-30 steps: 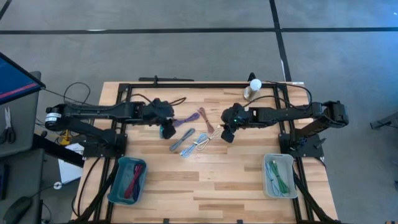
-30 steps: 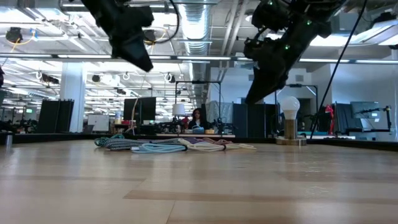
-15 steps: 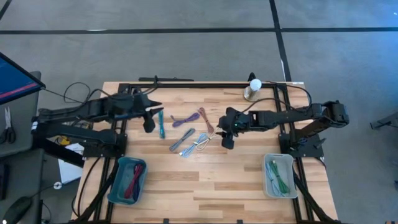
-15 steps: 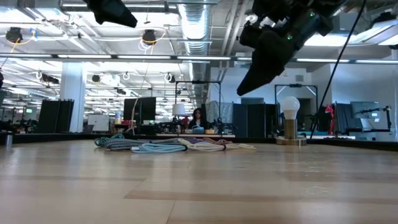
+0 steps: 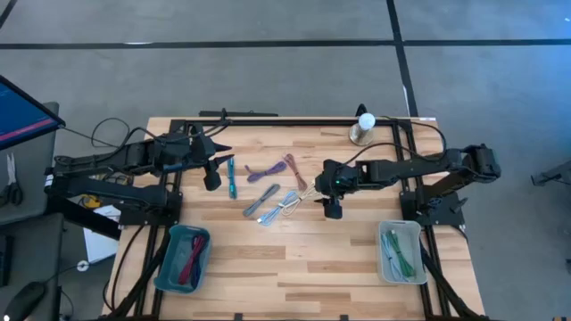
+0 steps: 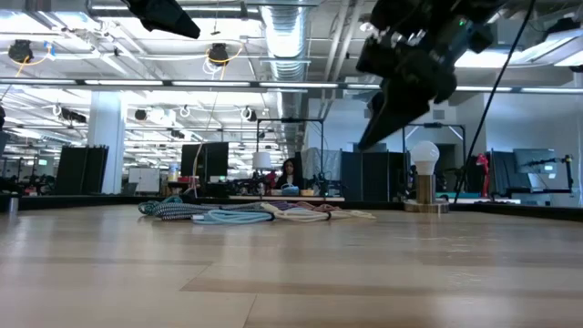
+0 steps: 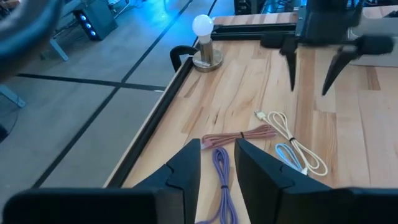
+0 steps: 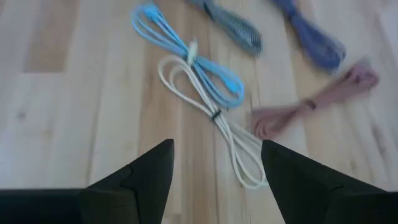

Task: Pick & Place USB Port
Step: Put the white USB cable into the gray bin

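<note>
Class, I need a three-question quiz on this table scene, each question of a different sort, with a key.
1. True or false: the right gripper holds a cable.
2. Which cable lies nearest the right gripper: A) white cable B) purple cable C) teal cable?
3. Fill in: the bulb stands at the table's ___ edge, seen from the bins.

Key: 1 false, its fingers are open and empty. 2 A. 3 far.

Right end effector opened wider, left arm pulled back
</note>
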